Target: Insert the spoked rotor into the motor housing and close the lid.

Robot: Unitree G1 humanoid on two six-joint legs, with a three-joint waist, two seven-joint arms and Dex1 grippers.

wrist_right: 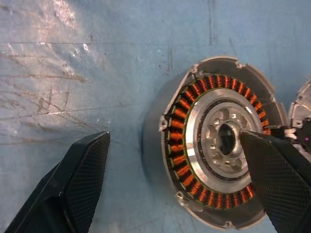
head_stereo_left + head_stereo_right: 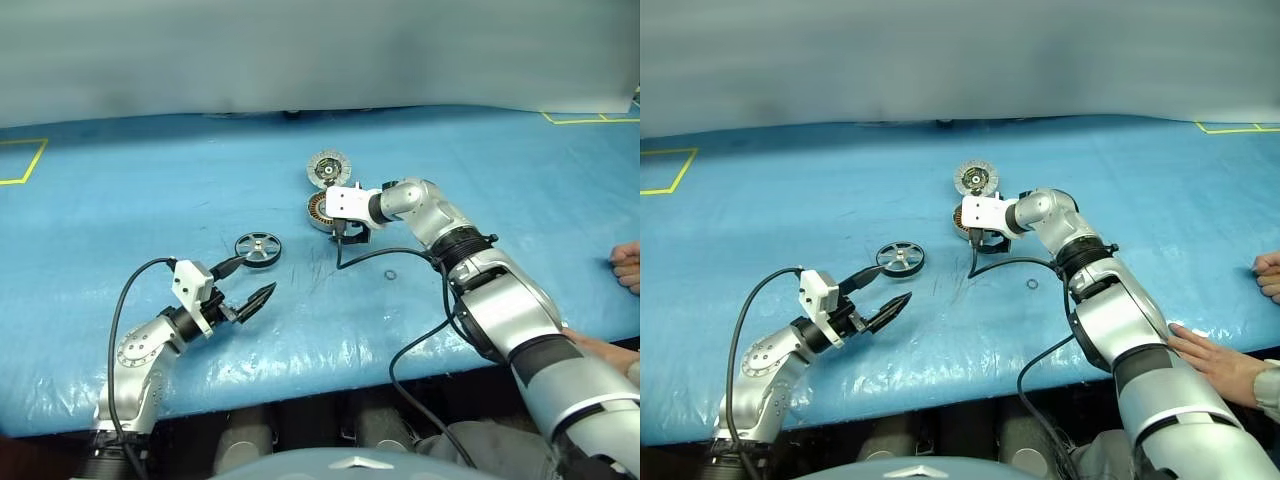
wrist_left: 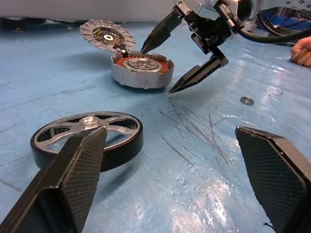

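Blue tabletop (image 2: pixel 120 230): right pincer (image 3: pixel 177 51) spread wide over housing (image 3: pixel 142 69); left pincer (image 2: pixel 258 296) spread near rotor (image 2: pixel 258 248), best grabbed by rim, kept level.

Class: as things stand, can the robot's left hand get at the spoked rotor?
Probably yes: the open left hand faces the spoked rotor lying flat on the blue table, with nothing between them.
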